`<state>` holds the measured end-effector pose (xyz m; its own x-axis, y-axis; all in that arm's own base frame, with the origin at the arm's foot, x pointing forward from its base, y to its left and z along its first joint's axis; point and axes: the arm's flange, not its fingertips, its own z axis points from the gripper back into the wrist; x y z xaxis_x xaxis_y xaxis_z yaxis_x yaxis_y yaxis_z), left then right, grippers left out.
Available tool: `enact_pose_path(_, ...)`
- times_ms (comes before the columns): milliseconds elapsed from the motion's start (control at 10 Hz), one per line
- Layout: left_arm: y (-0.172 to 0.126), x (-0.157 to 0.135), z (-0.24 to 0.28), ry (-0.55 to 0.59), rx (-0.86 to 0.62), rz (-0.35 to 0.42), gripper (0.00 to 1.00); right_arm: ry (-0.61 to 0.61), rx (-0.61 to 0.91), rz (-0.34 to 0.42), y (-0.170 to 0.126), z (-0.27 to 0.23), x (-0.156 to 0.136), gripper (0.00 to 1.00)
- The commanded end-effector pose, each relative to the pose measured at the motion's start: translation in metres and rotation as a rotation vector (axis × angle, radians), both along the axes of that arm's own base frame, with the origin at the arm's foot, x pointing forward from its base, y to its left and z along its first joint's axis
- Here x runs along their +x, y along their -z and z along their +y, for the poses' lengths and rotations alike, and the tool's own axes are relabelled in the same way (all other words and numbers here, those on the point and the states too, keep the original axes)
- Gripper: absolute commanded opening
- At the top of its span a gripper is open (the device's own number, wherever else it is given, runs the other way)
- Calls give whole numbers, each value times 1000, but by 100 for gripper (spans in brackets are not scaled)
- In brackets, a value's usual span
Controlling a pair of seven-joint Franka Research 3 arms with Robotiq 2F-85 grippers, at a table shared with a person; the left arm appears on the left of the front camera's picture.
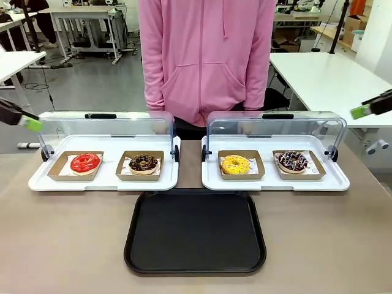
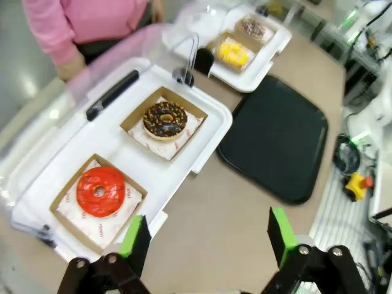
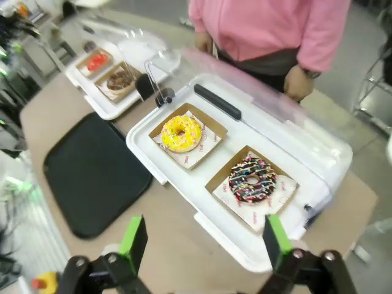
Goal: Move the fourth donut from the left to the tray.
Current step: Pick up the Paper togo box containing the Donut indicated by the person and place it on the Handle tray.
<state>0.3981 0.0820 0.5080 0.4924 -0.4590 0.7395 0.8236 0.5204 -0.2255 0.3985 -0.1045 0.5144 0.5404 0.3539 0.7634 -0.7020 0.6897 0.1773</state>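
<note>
Green pads tip the left gripper [image 2: 208, 237], its fingers spread wide apart. In the front view it hangs at 9 o'clock, out past the end of the left white display tray [image 1: 104, 184]. That tray, with its clear lid [image 1: 104, 125] raised, holds a red donut [image 1: 85, 163]. At that donut's 3 o'clock is a chocolate donut with tan crumbs [image 1: 144, 163], and each sits in a brown cardboard holder [image 1: 58, 173]. The black tray [image 1: 195, 231] lies on the table [image 1: 61, 245] at 6 o'clock, just in front of both display trays. The right white display tray [image 1: 275, 184], also lid-up, carries a yellow donut [image 1: 236, 164]. At 3 o'clock from that one is the fourth donut [image 1: 293, 161], resting in the same kind of holder at about 2 o'clock from the black tray. The right gripper [image 3: 201, 236] is spread wide too, hovering at 3 o'clock beyond that display tray's end. A person [image 1: 205, 55] in pink stands at 12 o'clock.
</note>
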Motion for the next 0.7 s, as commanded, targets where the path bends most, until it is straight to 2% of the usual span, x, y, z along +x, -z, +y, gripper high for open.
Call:
enact_pose_path(0,12,7,43,34,-97,-43,100,-60,114,-40,14,-57,14,100)
enact_pose_path(200,33,-10,86,26,-138,-116,100,-59,123,-90,31,-89,4,100)
enact_pose_path(300,40,-8,104,41,-140,-168,100,-60,121,-127,32,-101,2,100)
enact_pose_path(600,50,-15,121,79,-139,-211,100,-74,124,-142,37,-98,2,100)
